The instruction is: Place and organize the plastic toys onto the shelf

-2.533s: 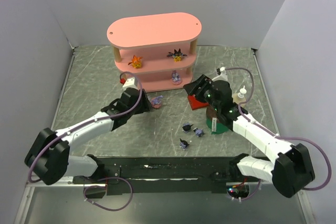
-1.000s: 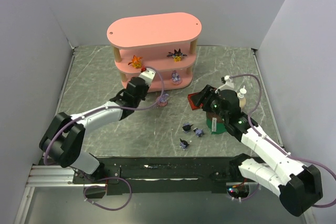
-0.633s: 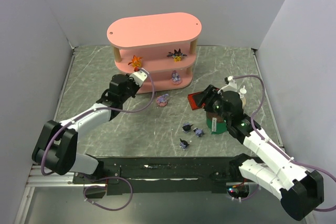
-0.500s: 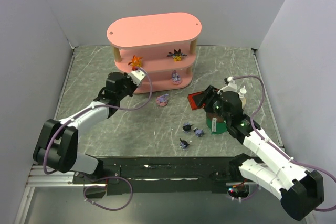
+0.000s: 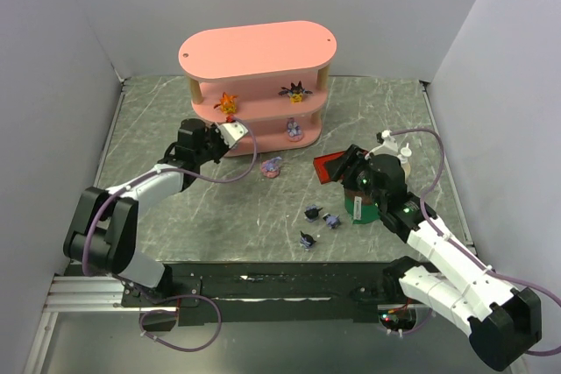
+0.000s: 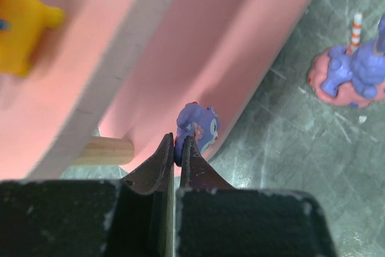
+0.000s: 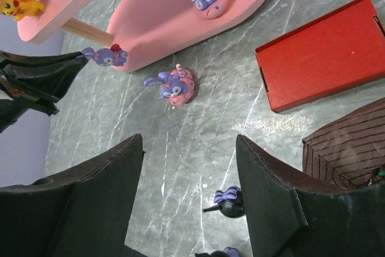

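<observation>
Two fingers of the left gripper [image 6: 178,145] are pressed together on a lilac-pink figurine [image 6: 197,130], gripped by its edge. It sits right at the left end of the lowest board of the pink shelf [image 5: 259,50]; I can't tell whether it rests on the board. One tier up stand the orange figurine [image 5: 227,102] and the spiky black-and-yellow one [image 5: 295,91]. A second lilac figurine [image 5: 294,130] sits on the lowest board towards the right. A third lilac one [image 5: 273,165] lies on the table just in front of the shelf.

Over on the right, the right gripper [image 7: 189,148] hangs above the table with its jaws spread wide, holding nothing. The red box [image 5: 331,166] and the green cylinder [image 5: 361,208] are close by. Three dark pointed-ear figurines [image 5: 311,212] are clustered on the table left of the cylinder.
</observation>
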You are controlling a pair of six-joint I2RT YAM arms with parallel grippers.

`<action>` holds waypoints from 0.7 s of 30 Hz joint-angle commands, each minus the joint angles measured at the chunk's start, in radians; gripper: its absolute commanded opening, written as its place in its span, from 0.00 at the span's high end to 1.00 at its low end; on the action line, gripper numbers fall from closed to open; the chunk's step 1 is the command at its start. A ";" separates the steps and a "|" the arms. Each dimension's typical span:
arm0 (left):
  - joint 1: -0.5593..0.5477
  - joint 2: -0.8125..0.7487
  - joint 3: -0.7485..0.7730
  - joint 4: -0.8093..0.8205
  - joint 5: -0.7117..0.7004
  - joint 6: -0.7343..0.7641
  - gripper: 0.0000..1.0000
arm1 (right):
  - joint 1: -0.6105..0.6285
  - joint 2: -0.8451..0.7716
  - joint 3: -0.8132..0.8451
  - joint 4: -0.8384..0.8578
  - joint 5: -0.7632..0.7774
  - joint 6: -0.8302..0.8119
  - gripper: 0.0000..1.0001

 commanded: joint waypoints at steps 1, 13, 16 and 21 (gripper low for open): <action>0.007 0.023 0.015 0.025 0.030 0.058 0.99 | -0.002 -0.007 -0.011 0.013 0.018 0.000 0.30; 0.031 0.078 0.003 0.069 -0.030 0.086 0.98 | 0.000 0.018 -0.015 0.032 0.011 0.003 0.30; 0.041 0.076 -0.005 0.102 -0.017 0.083 0.95 | 0.000 0.022 -0.017 0.032 0.012 0.001 0.30; 0.048 0.090 0.009 0.105 -0.023 0.089 0.91 | 0.000 0.033 -0.017 0.039 0.011 0.003 0.30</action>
